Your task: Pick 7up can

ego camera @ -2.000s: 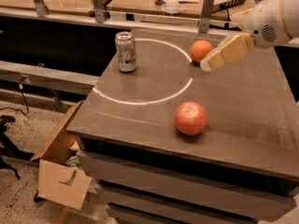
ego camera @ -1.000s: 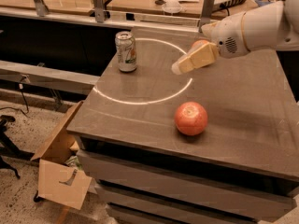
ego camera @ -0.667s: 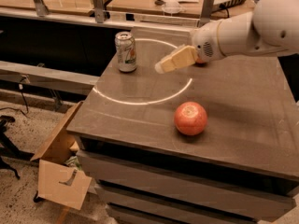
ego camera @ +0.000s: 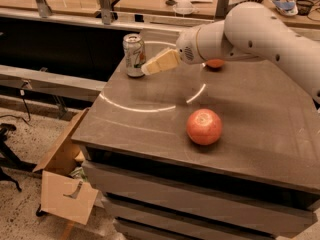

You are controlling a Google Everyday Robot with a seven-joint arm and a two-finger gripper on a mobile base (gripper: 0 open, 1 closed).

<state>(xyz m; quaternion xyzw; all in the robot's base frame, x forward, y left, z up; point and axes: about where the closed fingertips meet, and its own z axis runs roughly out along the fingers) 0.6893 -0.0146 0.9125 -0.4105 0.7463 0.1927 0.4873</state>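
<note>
Hovering above the table [ego camera: 260, 129], my gripper [ego camera: 150, 67] is sitting just beside the 7up can [ego camera: 134, 55], its pale beige tip pointing at the can's lower half. From this view I am not able to say whether the tip is touching the can or stopping just short of it. I am also not able to say whether the gripper is spread or closed, since it is showing as a single beige wedge. Nothing is sitting in its grasp.

The 7up can is standing upright near the far corner of the table, on the left side of the camera view, close to the table's edge. My white arm [ego camera: 250, 34] is stretching in from the right of the view and crossing over the back part of the table. A round reddish-orange fruit [ego camera: 204, 126] is resting nearer the front, well apart from the can. A second orange fruit [ego camera: 215, 63] is peeking out from under my arm. A bright curved line of light [ego camera: 145, 107] is lying across the tabletop between the can and the front fruit. An open cardboard box [ego camera: 65, 184] is sitting on the floor beside the table.
</note>
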